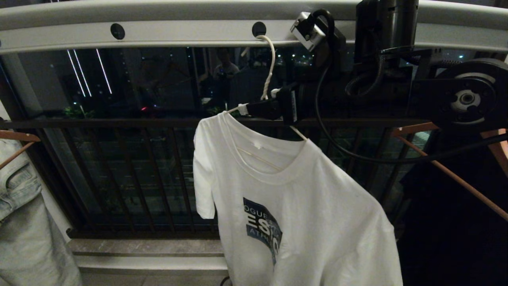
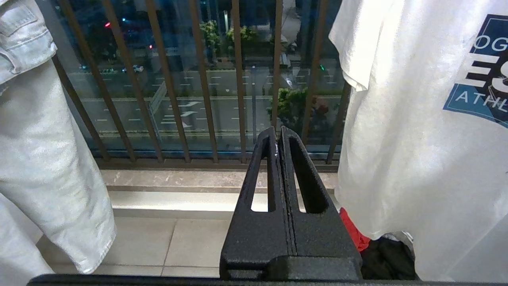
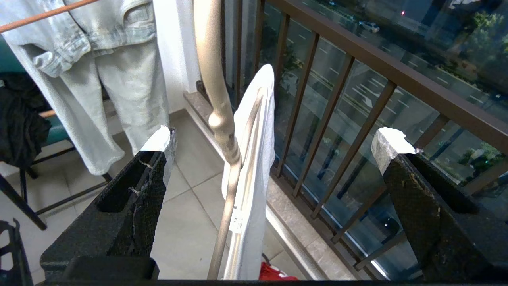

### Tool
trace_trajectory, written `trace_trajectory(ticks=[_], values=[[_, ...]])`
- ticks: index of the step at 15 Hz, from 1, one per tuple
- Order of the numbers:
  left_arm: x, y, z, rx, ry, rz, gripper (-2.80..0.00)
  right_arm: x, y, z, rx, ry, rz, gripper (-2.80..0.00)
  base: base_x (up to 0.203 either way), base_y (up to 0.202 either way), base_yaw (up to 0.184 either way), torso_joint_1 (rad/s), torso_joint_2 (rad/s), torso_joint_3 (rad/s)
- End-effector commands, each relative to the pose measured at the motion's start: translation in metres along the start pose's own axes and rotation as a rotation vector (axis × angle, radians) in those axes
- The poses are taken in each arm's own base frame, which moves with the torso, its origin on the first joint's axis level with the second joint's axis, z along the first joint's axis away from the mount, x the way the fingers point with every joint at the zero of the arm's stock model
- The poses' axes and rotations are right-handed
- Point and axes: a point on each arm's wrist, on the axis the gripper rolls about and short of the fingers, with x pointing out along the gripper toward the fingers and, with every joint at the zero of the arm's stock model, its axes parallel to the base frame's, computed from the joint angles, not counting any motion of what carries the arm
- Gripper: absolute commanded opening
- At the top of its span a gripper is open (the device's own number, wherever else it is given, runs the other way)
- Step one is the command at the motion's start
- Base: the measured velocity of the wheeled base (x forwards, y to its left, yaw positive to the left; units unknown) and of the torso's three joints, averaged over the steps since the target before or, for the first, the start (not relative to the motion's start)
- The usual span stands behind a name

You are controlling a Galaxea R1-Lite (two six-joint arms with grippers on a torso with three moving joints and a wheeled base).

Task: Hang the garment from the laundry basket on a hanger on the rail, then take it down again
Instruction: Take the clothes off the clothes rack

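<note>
The garment (image 1: 309, 206), a white T-shirt with a dark blue chest print, hangs on the thin white hanger (image 1: 270, 59). The hanger's hook sits in a hole of the pale rail (image 1: 178, 35). My right gripper (image 1: 260, 101) is raised to the hanger's twisted neck (image 3: 222, 119). It stands open wide (image 3: 276, 143), with the neck between its white-tipped fingers (image 3: 160, 139) and touching neither. My left gripper (image 2: 276, 133) is low beside the shirt (image 2: 416, 139), shut on nothing. The laundry basket is hidden below the shirt's hem.
Pale jeans (image 1: 24, 222) hang at the left on a brown wooden hanger. Another wooden hanger (image 1: 448, 171) with dark cloth is at the right. The dark railing (image 1: 158, 123) and glass stand just behind. Red cloth (image 2: 353, 234) and black cloth (image 2: 389, 258) lie under the shirt.
</note>
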Motion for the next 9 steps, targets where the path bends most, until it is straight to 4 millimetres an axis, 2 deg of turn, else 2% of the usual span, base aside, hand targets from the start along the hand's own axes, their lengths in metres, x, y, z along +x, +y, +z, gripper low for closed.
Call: trace_trajectory(ticks=[1, 3, 4, 9], values=[[0.0, 0.0, 0.0, -0.001, 0.001, 0.0, -2.8, 0.001, 0.005, 0.001, -0.002, -0.003, 0.013, 0.0, 0.0, 0.0, 0.0, 0.0, 0.0, 0.0], [0.0, 0.0, 0.0, -0.001, 0.0, 0.0, -2.8, 0.003, 0.009, 0.001, -0.005, -0.002, 0.012, 0.0, 0.0, 0.0, 0.0, 0.0, 0.0, 0.0], [0.0, 0.0, 0.0, -0.001, 0.0, 0.0, -2.8, 0.004, 0.011, 0.001, -0.005, -0.001, 0.018, -2.8, 0.0, 0.0, 0.0, 0.0, 0.0, 0.0], [0.0, 0.0, 0.0, -0.001, 0.0, 0.0, -2.8, 0.013, 0.017, 0.002, -0.011, -0.007, 0.014, -2.8, 0.0, 0.0, 0.0, 0.0, 0.0, 0.0]])
